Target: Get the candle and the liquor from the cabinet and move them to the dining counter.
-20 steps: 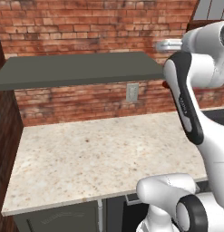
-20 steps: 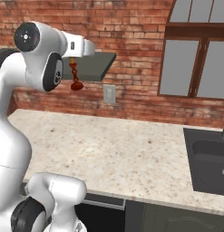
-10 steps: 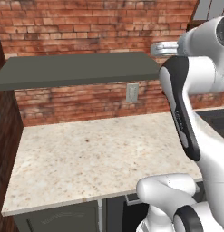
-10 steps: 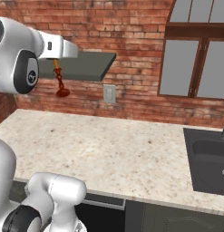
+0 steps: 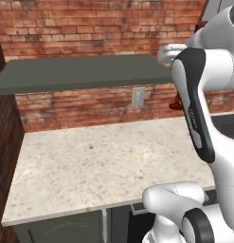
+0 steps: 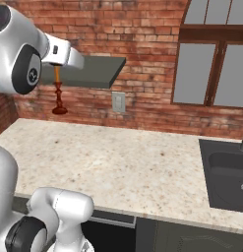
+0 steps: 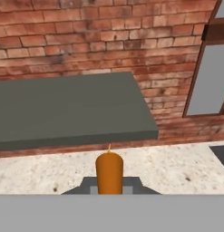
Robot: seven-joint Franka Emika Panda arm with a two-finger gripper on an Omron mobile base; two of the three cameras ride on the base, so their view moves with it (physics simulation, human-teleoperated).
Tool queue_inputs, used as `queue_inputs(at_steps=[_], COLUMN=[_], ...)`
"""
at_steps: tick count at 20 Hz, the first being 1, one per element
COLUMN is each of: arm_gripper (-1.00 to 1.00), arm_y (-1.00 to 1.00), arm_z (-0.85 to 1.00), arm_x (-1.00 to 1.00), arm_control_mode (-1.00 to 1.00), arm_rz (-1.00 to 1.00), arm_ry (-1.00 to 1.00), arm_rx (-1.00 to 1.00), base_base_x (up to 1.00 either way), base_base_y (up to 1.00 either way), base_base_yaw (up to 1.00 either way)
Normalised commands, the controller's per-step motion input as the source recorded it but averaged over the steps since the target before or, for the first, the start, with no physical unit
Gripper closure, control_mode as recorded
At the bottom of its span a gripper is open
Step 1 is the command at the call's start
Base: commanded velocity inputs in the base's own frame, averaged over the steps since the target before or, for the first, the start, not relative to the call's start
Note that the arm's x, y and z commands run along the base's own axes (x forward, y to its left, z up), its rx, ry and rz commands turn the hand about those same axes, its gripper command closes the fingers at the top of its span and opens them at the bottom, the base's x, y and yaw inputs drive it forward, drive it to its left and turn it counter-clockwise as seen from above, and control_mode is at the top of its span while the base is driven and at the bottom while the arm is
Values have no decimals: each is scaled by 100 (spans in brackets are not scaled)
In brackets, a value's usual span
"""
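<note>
- While the arm swings left to right across the left base view, the wrist now sits at the right end of the cabinet [image 5: 80,73], a little further right than half a second ago; a scrap of dark red holder shows just beside the forearm, below that shelf end, and the candle [image 5: 175,105] it belongs to is otherwise hidden by the arm. The end effector itself is partly masked by the arm here.
- Compared with the earlier right base pictures, the candle [image 6: 57,93] now hangs further left and a little lower, upright under the white hand, clear of the cabinet [image 6: 91,71] front edge and well above the tabletop [image 6: 118,162]. Its orange stem runs up into the end effector [image 6: 56,67], whose jaws stand clenched on the stem, and the holder dangles free beneath with nothing supporting it.
- Looking along the hand, the candle [image 7: 109,173] top stands between the fingertips at the bottom middle, wick up; beyond it lie the bare cabinet [image 7: 68,111] board, the brick wall and the tabletop [image 7: 177,167].
- What this means, as I judge it: the candle is lifted off the cabinet and is being carried away, so the first pick is done and the haul to the dining counter is next. No liquor bottle shows on the visible part of the board.
</note>
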Motion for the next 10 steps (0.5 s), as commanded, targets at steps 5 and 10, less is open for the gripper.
queue_inputs(at_steps=[5,10], arm_gripper=[100,100], arm_y=[0,0], arm_z=[-63,-38], arm_x=[-45,-31], arm_control_mode=[-100,-100], arm_rz=[5,3], arm_ry=[-7,-14], arm_rx=[0,0], base_base_x=[0,0], base_base_y=[0,0], base_base_yaw=[0,0])
